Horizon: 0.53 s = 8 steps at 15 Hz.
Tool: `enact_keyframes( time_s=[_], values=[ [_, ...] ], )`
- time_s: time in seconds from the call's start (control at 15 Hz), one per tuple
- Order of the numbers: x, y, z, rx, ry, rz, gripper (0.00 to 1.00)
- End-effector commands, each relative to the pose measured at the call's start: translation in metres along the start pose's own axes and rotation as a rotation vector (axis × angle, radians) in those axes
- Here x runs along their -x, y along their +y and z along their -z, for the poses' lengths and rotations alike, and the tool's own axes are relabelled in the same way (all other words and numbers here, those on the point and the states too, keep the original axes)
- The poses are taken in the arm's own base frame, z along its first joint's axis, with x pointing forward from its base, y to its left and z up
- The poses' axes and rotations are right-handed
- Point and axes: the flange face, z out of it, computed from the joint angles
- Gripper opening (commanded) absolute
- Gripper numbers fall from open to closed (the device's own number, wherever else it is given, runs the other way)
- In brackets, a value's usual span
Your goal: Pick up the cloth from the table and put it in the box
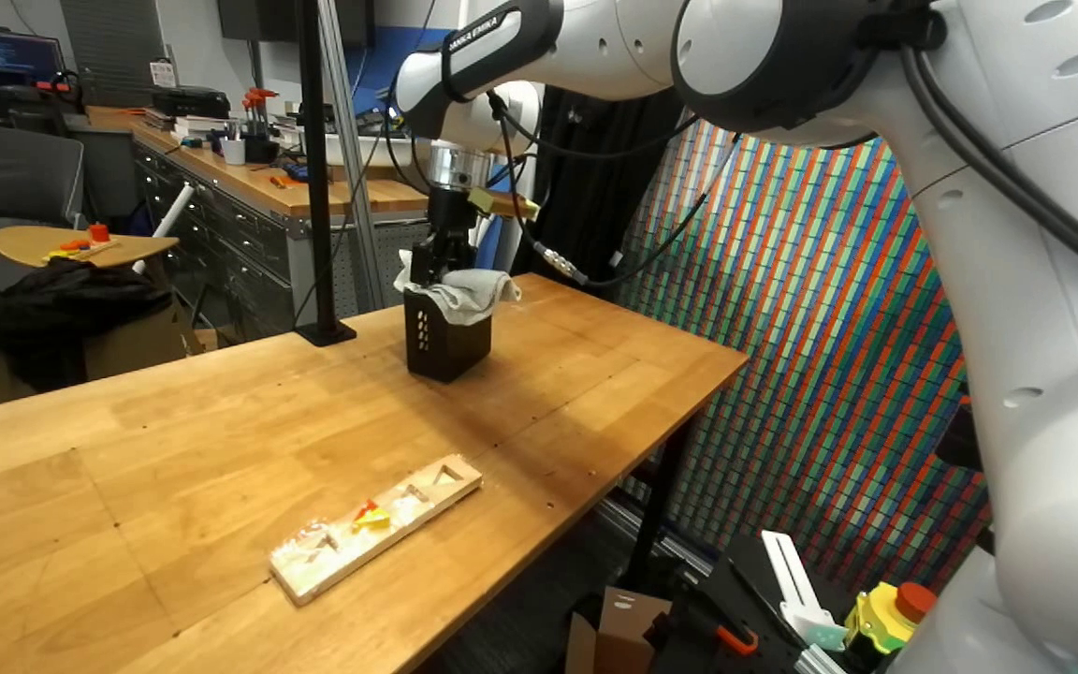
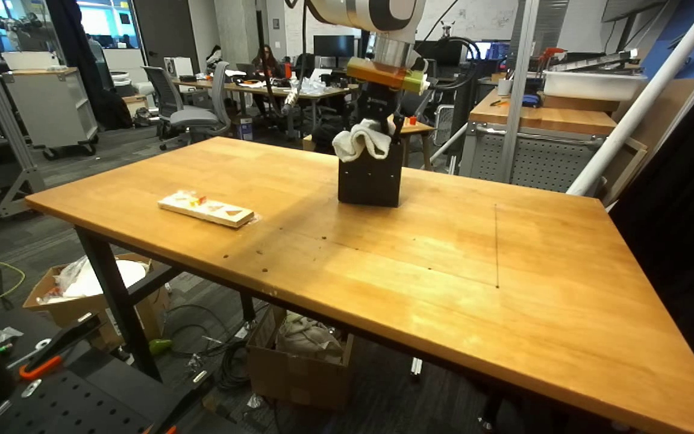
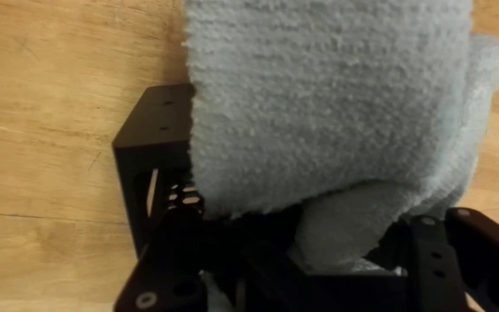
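Cloth [image 1: 470, 293] draped over box [image 1: 448, 348], gripper [image 3: 287, 234] at rim, 2 fingers [image 3: 433, 262] apart

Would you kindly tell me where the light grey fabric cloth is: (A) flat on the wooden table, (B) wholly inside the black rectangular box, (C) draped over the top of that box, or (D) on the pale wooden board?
C: in both exterior views the light grey fabric cloth lies across the top of the black rectangular box, with part hanging outside.

Cloth [image 3: 327, 104] overhangs the box [image 2: 370, 178] rim; box and board [image 2: 202, 213] share the table [image 2: 437, 253].
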Motion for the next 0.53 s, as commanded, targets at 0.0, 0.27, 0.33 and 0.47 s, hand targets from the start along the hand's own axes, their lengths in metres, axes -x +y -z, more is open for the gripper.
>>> enact_keyframes(
  time_s=[0.0,0.27,0.33,0.47],
  values=[
    [-0.0050,0.0020,-0.0324,-0.066,0.017,0.005,0.04],
    [-0.0026,0.0055,-0.0370,-0.097,0.027,-0.007,0.04],
    [-0.0018,0.0065,-0.0353,-0.100,0.031,-0.009,0.04],
    [-0.0007,0.0080,-0.0314,-0.101,0.042,-0.012,0.04]
  ],
)
